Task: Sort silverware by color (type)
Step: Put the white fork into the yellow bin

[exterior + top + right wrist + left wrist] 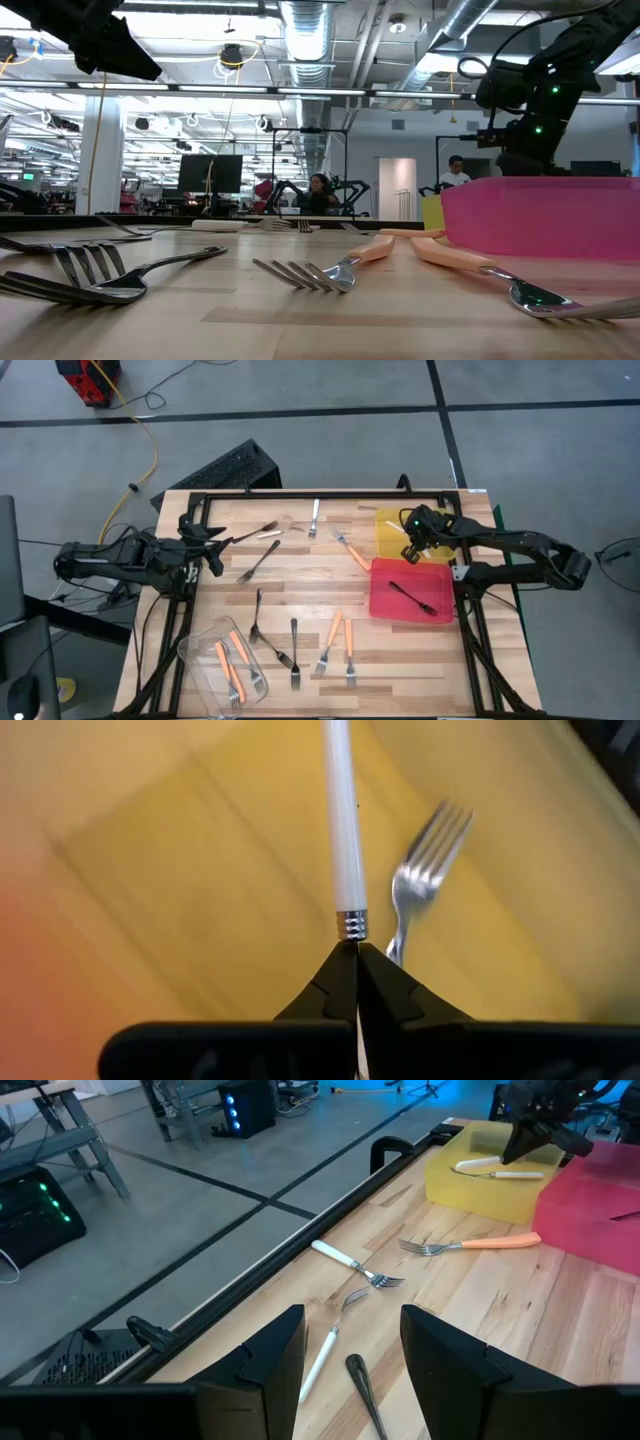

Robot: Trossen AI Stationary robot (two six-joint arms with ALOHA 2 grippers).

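Right gripper (356, 952) clenched on the metal neck of a white-handled fork (340, 830), slim, stiff, light and slippery, with handle reaching ahead of the jaws over the yellow tray (150, 850), so best gripped mid-neck; left gripper (350, 1355) half released, empty.

on the table (400, 680), the two trays sit toward three o'clock — one tray (385, 523) at the far edge, the other tray (440, 575) just nearer, holding one fork (412, 598). the tub (205, 655) lies at seven o'clock with forks (238, 670) in it. loose forks (292, 652) spread through the middle toward six, others (313, 518) near twelve — left gripper (214, 550) at nine, right gripper (410, 550) over the far tray.
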